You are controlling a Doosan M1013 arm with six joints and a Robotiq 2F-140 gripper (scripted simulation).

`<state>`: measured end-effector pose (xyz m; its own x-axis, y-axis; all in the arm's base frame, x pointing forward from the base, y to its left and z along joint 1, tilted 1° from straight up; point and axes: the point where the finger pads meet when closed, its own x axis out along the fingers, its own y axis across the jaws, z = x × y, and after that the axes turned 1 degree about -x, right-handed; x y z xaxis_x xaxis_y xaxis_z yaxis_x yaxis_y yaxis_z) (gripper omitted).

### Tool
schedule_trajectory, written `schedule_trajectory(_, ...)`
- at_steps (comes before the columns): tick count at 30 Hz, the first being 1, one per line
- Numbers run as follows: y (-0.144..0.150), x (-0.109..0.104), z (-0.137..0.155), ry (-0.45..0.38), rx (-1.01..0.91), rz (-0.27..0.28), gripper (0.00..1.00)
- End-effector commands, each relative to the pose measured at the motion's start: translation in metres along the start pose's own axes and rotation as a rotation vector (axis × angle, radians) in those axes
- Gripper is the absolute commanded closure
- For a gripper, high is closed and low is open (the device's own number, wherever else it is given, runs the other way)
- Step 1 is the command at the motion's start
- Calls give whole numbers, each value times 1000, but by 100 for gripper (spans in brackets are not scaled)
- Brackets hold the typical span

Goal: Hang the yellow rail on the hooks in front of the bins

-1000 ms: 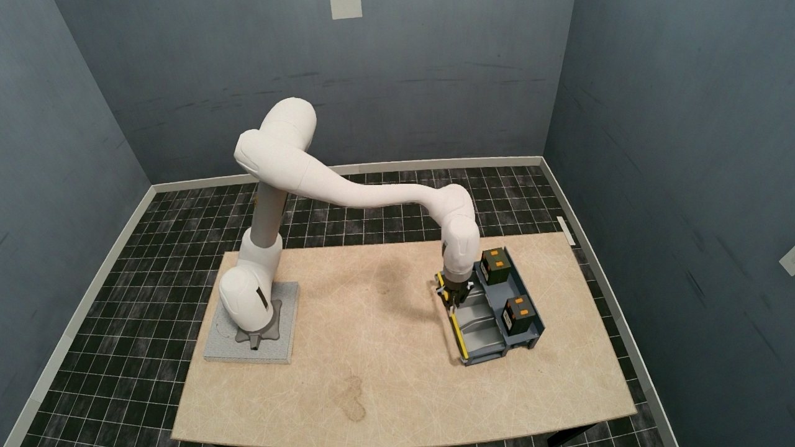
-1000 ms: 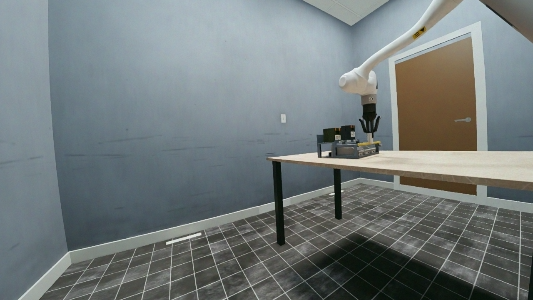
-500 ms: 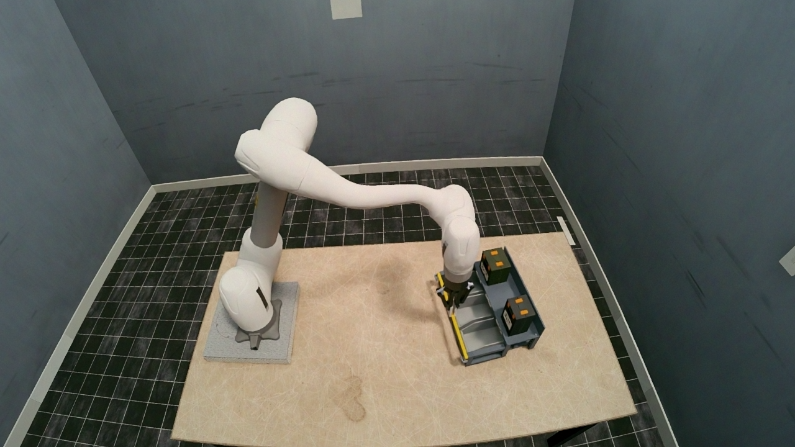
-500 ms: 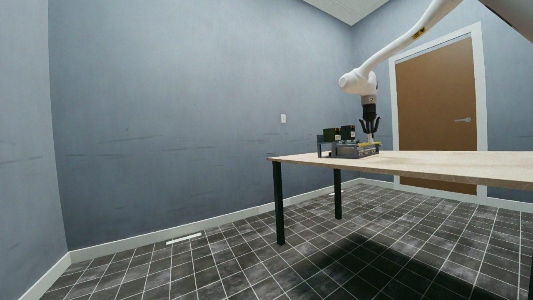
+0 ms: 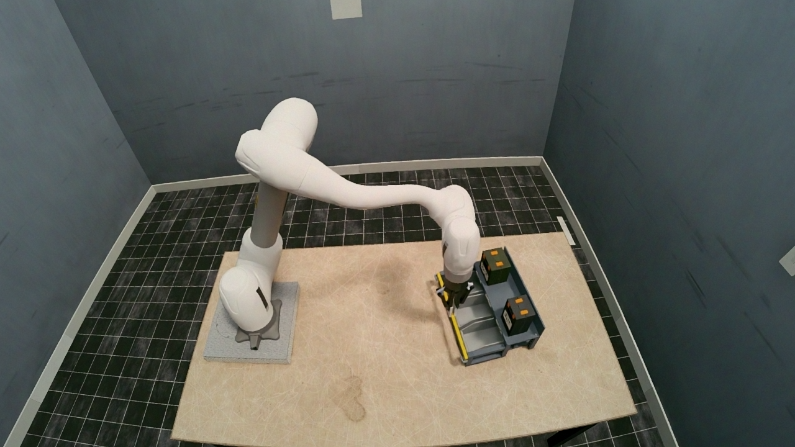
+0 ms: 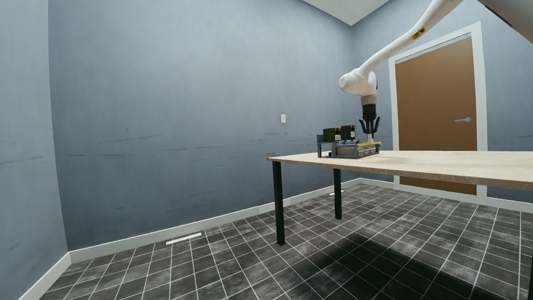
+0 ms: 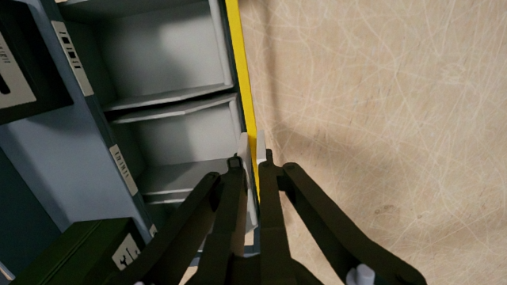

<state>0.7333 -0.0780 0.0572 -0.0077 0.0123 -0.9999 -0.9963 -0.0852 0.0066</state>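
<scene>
The yellow rail (image 5: 456,325) is a long thin bar lying along the front edge of the grey bin rack (image 5: 492,311). In the wrist view the yellow rail (image 7: 242,79) runs up from between my fingers, tight against the fronts of the bins. My gripper (image 7: 253,142) is shut on the rail near its far end, and it shows in the top view (image 5: 451,300) too. From the side the rail (image 6: 369,143) sits level at the height of the rack's front. The hooks and their end plates are hidden.
The rack holds several grey bins (image 7: 158,51) and two dark boxes with orange marks (image 5: 495,265) (image 5: 519,313) at its back. The rack stands at the right part of the table (image 5: 389,344). My arm's base (image 5: 251,322) is at the table's left.
</scene>
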Motion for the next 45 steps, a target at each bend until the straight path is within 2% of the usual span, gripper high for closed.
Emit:
schedule_trajectory(1,0,4,1,0,0,2,90)
schedule_trajectory(37,0,3,0,-1,0,2,90)
schedule_trajectory(45,0,10,2,0,0,2,90)
